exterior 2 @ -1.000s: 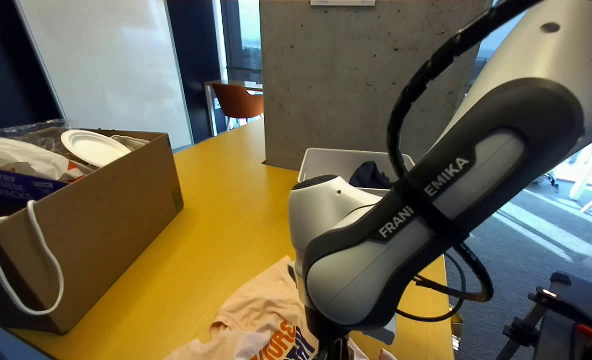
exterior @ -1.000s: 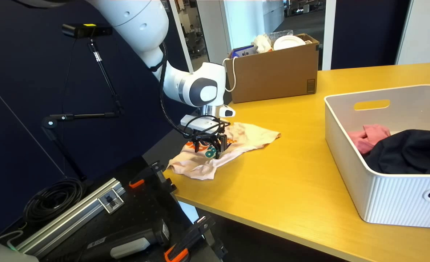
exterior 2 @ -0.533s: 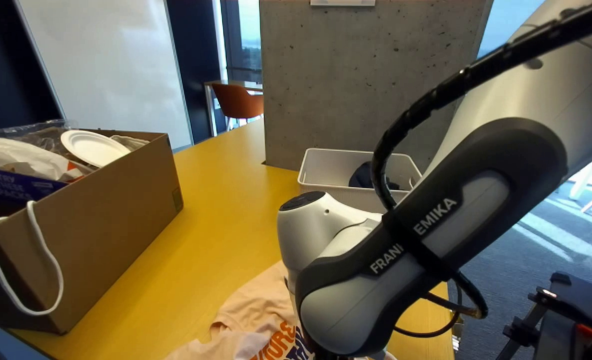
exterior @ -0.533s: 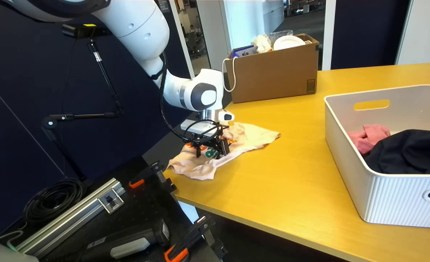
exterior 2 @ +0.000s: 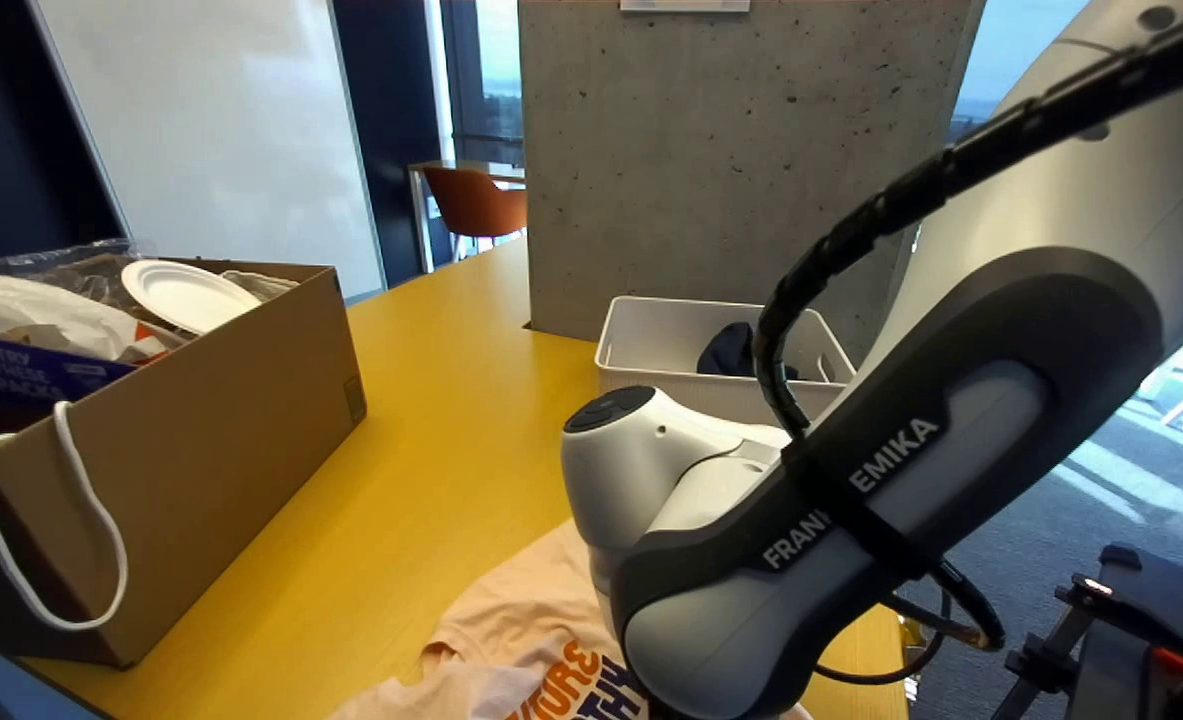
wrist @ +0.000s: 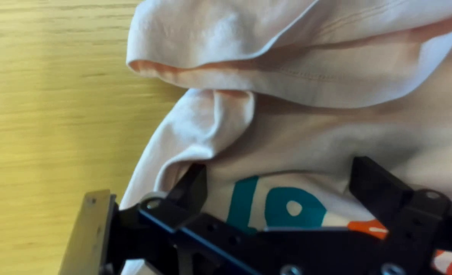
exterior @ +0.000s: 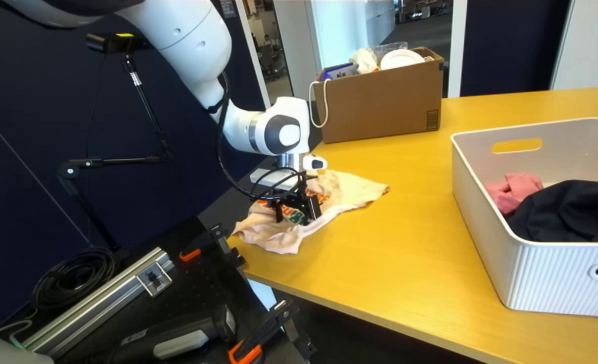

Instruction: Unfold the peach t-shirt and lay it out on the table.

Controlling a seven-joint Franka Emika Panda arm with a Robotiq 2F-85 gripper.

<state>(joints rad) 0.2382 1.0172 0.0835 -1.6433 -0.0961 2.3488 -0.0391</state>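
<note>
Where the peach t-shirt lies creased and partly folded over itself, the table runs out from beneath it in smooth yellow-tan wood, one edge passing just beside the cloth. My gripper is over the t-shirt with its fingers spread wide, teal-printed cloth showing between their tips; whether those tips press on it I cannot tell. Beyond the t-shirt, in an exterior view, I see a grey concrete wall, a white panel, and an orange chair well apart from the shirt.

Near the t-shirt, on the same tabletop, stands an open cardboard box: a white plate, crumpled white wrapping, clear plastic and a blue item with pale lettering show at its top, and a white cord loops down its outside. Well apart from the t-shirt, also on the wood, stands a white bin with ribbed walls and slots cut for handles. Inside it a pink-red garment sits bunched just beside a black garment; I find the black one in both exterior views, heaped below the rim
</note>
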